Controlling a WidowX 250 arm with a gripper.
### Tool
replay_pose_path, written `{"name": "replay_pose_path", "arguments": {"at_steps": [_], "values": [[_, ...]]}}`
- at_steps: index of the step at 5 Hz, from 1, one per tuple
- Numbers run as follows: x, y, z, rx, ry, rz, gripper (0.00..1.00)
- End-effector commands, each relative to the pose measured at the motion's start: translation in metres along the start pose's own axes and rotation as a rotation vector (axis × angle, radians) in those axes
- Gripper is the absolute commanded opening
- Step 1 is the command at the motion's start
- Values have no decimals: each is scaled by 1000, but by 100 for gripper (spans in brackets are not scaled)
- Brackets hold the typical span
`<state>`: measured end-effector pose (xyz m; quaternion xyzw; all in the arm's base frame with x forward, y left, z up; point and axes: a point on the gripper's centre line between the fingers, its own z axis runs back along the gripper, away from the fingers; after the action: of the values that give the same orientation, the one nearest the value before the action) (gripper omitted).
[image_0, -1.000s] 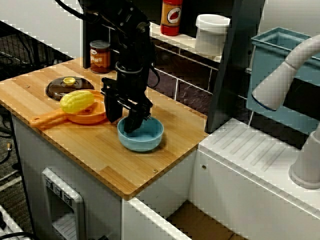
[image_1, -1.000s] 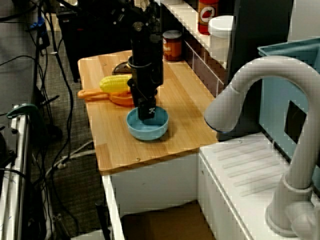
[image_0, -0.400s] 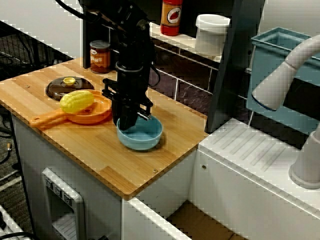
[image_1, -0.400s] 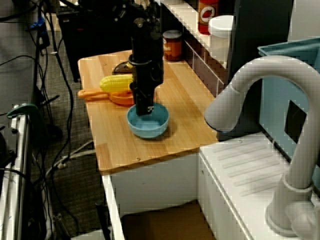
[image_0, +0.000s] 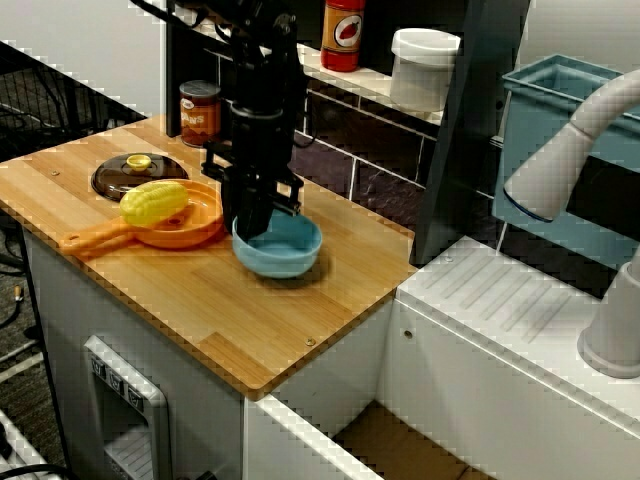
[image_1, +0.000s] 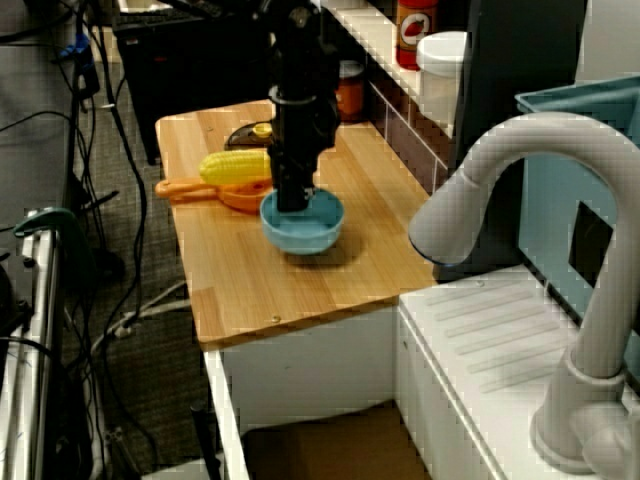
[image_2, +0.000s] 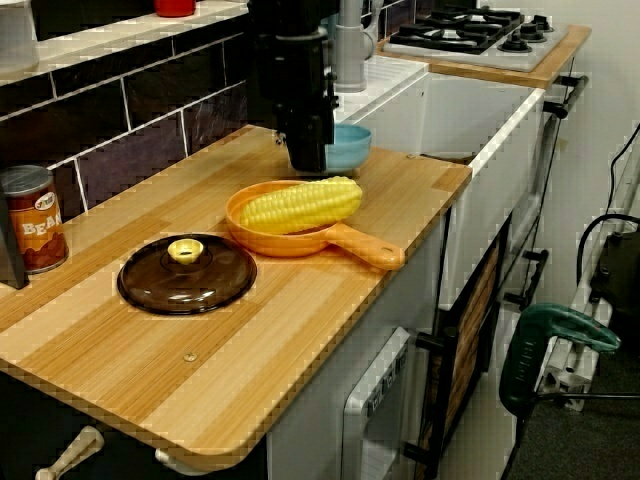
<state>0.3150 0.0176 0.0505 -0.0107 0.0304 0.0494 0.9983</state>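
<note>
While the gripper (image_0: 256, 222) comes straight down with its fingers pinched on the left rim of the blue bowl (image_0: 288, 250), the bowl's body lies wholly to the right of the fingers in the view facing the shelf. It hangs off 1 side of the grasp rather than centred under it. The bowl is round, so it has no long axis, and its mouth faces up, roughly level. A shadow under it on the wooden counter (image_0: 200, 320) suggests it sits just clear of the wood, near the board's middle. Just left lies the orange pan (image_0: 195, 236) carrying 1 corn cob (image_0: 155, 203), its handle pointing near-left, and the dark lid (image_0: 120, 175) lies beyond.
</note>
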Motion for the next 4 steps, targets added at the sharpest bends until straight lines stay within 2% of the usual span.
{"name": "replay_pose_path", "arguments": {"at_steps": [1, 2, 4], "values": [[-4, 20, 71, -63, -117, -41, 0], [-5, 34, 84, -87, -132, -35, 0], [14, 61, 105, -131, -159, 63, 0]]}}
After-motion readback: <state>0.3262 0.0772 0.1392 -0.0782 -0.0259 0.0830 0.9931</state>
